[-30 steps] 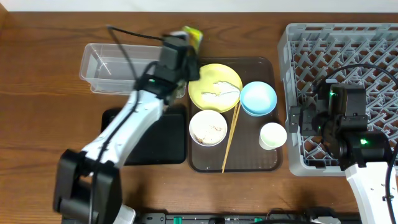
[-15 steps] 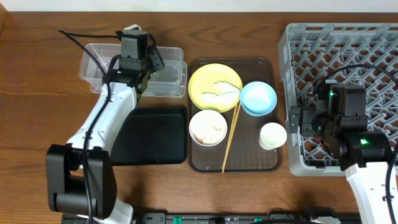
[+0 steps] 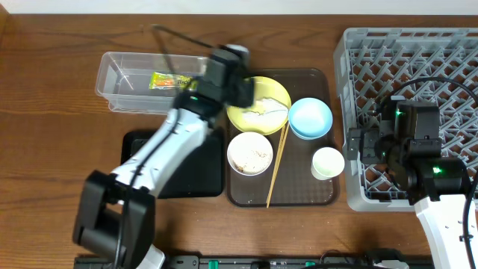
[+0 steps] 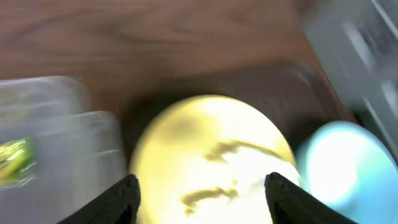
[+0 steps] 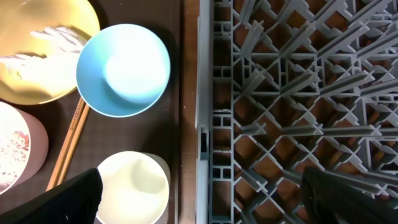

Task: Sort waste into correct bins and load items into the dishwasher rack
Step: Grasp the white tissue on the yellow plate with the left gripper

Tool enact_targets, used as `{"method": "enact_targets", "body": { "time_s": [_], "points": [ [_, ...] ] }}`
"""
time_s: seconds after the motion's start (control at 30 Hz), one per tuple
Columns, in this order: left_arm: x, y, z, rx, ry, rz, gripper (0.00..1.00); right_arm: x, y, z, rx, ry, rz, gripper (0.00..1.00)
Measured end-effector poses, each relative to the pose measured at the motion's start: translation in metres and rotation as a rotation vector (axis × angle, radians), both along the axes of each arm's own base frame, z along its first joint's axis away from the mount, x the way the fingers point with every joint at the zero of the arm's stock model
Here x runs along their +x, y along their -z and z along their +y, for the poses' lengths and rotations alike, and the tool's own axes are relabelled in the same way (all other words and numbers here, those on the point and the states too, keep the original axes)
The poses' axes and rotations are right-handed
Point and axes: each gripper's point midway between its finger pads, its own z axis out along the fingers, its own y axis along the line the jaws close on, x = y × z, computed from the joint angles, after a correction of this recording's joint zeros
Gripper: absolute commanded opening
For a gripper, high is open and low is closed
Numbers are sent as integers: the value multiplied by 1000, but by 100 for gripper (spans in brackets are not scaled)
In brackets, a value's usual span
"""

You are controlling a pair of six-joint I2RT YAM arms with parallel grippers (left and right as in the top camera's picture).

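The green-and-orange wrapper (image 3: 166, 80) (image 4: 12, 160) lies inside the clear tub (image 3: 123, 93). My left gripper (image 3: 239, 75) (image 4: 202, 199) hovers open and empty over the left part of the yellow plate (image 3: 272, 93) (image 4: 205, 155), which carries white scraps (image 3: 265, 110). On the brown tray (image 3: 246, 196) also sit the white bowl (image 3: 249, 153) with rice-like scraps, the blue bowl (image 3: 310, 118) (image 5: 123, 68), the white cup (image 3: 327, 163) (image 5: 132, 186) and the chopsticks (image 3: 278, 164). My right gripper (image 3: 357, 143) (image 5: 205, 199) stands open above the left wall of the grey rack (image 3: 418, 67) (image 5: 205, 93), beside the cup.
The black tray (image 3: 205, 172) lies below the clear tub, partly under my left arm. The rack fills the right side of the table. Bare wood shows at the left and front.
My left gripper opened and let the wrapper go into the clear tub, then swung right to above the yellow plate. The right arm has not moved.
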Motion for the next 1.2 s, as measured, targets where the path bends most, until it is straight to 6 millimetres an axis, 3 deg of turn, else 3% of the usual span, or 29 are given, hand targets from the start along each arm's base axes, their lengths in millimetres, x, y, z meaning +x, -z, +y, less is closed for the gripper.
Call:
{"method": "enact_targets", "body": {
  "time_s": [0.17,0.3,0.43,0.5,0.67,0.7,0.93,1.1,1.2],
  "points": [
    [-18,45,-34,111,180,35,72,0,0,0,0,0,0,99],
    [-22,82,-43,164,236,72,73,0,0,0,0,0,0,99],
    [-24,103,-47,187,262,92,73,0,0,0,0,0,0,99],
    [-26,111,-49,195,270,105,64,0,0,0,0,0,0,99],
    [-30,127,-49,208,282,134,10,0,0,0,0,0,0,99],
    [-29,126,-49,207,285,129,6,0,0,0,0,0,0,99],
    [-23,113,-46,198,278,97,6,0,0,0,0,0,0,99],
    [0,54,-17,154,167,4,6,-1,0,0,0,0,3,99],
    [21,9,24,122,34,-75,6,-1,0,0,0,0,3,99]
  ]
}}
